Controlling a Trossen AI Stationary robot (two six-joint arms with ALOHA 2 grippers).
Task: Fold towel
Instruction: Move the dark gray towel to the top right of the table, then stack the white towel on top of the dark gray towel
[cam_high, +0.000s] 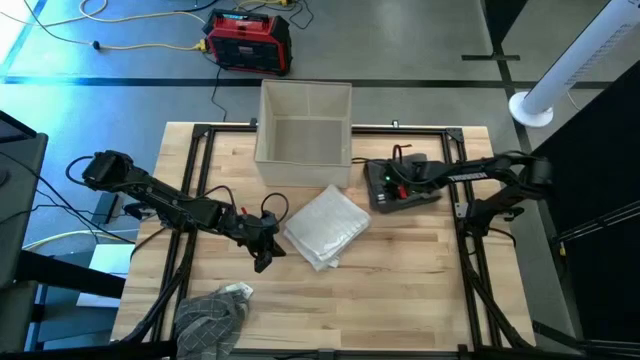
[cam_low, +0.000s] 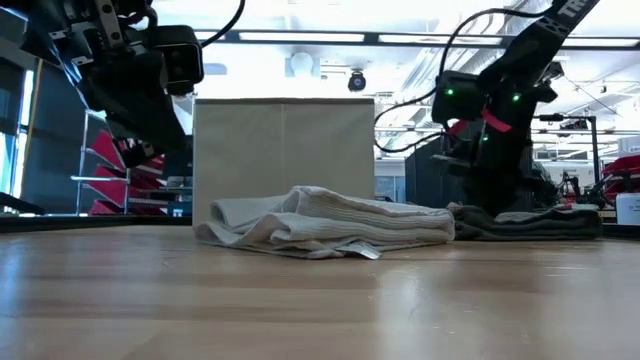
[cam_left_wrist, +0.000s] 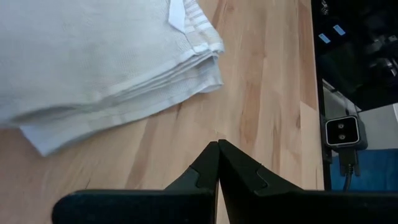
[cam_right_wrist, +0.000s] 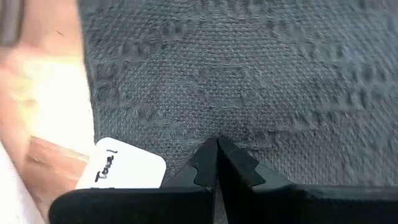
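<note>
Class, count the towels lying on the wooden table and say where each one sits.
3. A folded white towel at the centre, a dark grey towel under the right gripper, and a crumpled checked towel at the front-left corner. More may hide inside the bin.

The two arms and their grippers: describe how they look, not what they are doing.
Both arms are dark and jointed, with black cables looping along them. The left arm ends in the left gripper, two black wedge-shaped fingers tapering to a point. The right arm carries small green lights and a red strip near its wrist; the right gripper has the same black tapered fingers.
</note>
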